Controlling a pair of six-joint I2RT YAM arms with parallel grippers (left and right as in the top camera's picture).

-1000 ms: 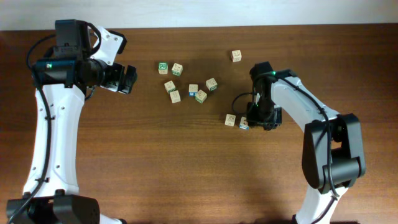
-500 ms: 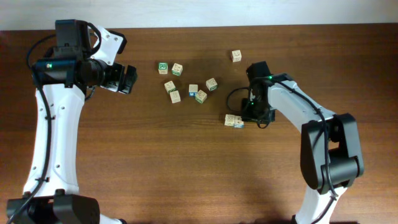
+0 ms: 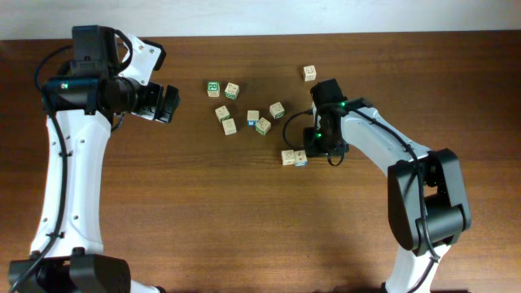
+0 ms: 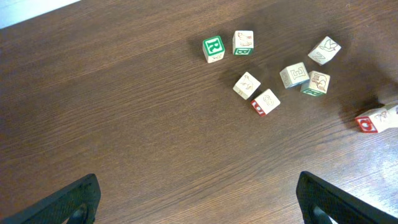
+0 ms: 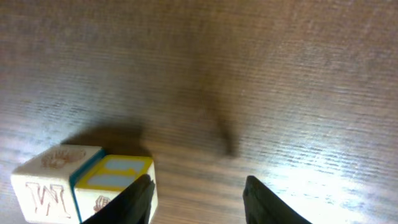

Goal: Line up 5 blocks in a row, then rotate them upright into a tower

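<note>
Blocks (image 3: pixel 253 117) lie scattered on the wooden table (image 3: pixel 203 212) in the overhead view, most of them in a loose cluster toward the middle of its far edge. A green-framed R cube (image 3: pixel 213 88) sits at the cluster's left end, and a lone cube (image 3: pixel 309 73) lies off to the right, nearer the far edge. A touching pair (image 3: pixel 294 158) of blocks sits apart on the near side of the cluster. The right gripper (image 3: pixel 316 143) hangs low just beside that pair, on its right. The left gripper (image 3: pixel 168 104) is well left of the cluster.

From the left wrist, that gripper's fingers (image 4: pixel 74 199) show at the bottom corners, spread wide with only bare table between them, holding nothing. The cluster lies beyond, a red-edged block (image 4: pixel 266 102) nearest the camera.

From the right wrist, the fingers (image 5: pixel 140 199) stand apart, released, with only wood grain between them. A yellow-framed blue-faced block (image 5: pixel 115 177) lies outside the jaws, just beside one finger and touching an M-lettered block (image 5: pixel 46 190); whether the finger touches it cannot be told
</note>
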